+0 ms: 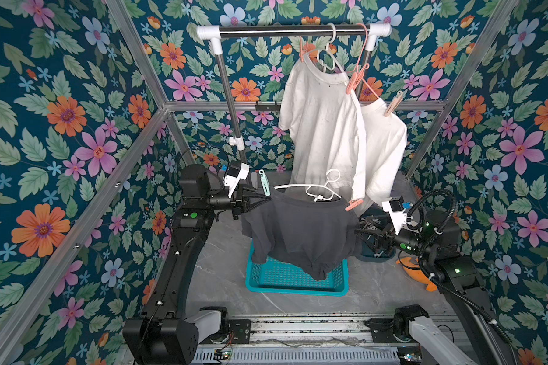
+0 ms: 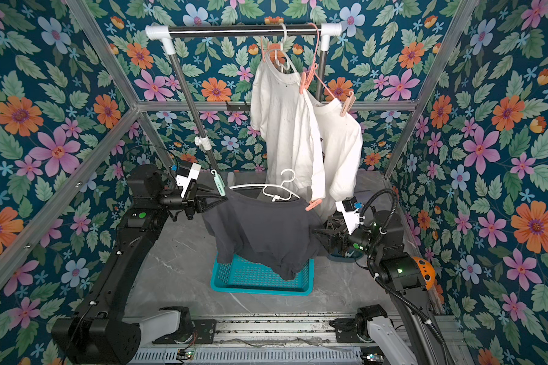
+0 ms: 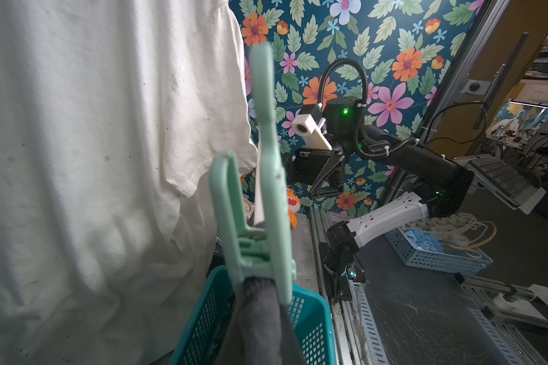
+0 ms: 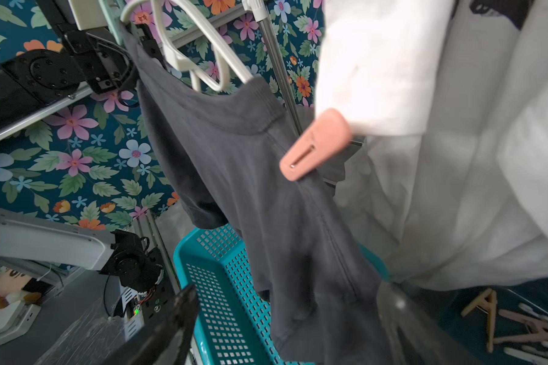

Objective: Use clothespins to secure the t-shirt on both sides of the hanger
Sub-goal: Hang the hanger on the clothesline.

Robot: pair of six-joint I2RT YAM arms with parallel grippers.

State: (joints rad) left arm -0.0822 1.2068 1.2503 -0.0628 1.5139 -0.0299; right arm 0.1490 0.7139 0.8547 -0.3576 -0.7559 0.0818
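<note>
Left claw: clenched on the shoulder edge of the dark t-shirt; in the left wrist view its fingers show dark and blurred at the near edge, closed on the dark cloth
Mint clothespin: right at the left claw's tip, standing up from it; its mouth bites the dark cloth; its long handles rise away from the claw
Hanger: white, lying nearly level between the two claws, inside the t-shirt's collar; hook upward; one end reaches the left claw
Right claw: released, jaws spread wide, holding nothing; just beside the t-shirt's sleeve; whether it touches the cloth I cannot tell
Salmon clothespin: above the right claw, clipped on the t-shirt's shoulder seam on that side
Spare clothespins: beige and pale ones lying loose, low beside the right claw
Basket: teal, on the table, below and between both claws; the t-shirt's hem hangs over it
White t-shirts: two, hanging from the rail, beyond and above both claws
</note>
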